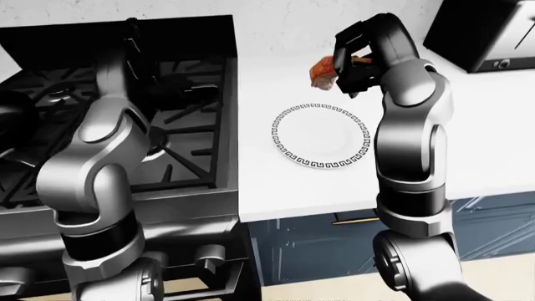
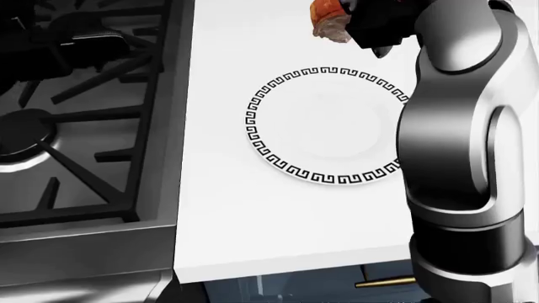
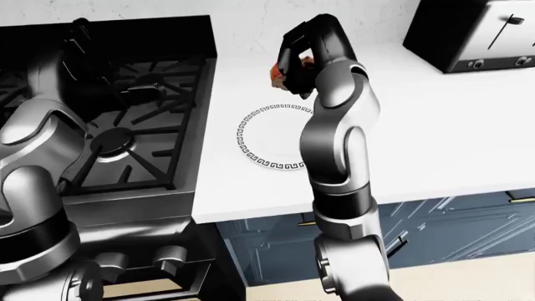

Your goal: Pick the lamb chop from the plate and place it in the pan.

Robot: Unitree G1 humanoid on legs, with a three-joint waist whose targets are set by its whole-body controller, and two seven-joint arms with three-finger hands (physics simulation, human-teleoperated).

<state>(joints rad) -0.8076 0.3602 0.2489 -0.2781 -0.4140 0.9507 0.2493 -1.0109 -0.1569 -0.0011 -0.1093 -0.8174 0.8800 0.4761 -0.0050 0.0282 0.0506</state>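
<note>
The lamb chop [image 1: 322, 71], orange-red with a pale edge, is in the fingers of my right hand [image 1: 341, 68], lifted above the top edge of the plate; it also shows in the head view [image 2: 329, 23]. The white plate [image 1: 318, 165] with a black key-pattern rim lies bare on the white counter. My left arm reaches over the black stove [image 1: 192, 132]; its dark hand [image 1: 180, 88] blends with the grates. A dark rounded shape at the left edge of the left-eye view may be the pan [image 1: 12, 122].
A black toaster [image 3: 468, 37] stands on the counter at the top right. The counter edge [image 2: 278, 265] runs below the plate, with dark blue cabinet doors under it. Stove knobs [image 1: 209, 254] show at the bottom left.
</note>
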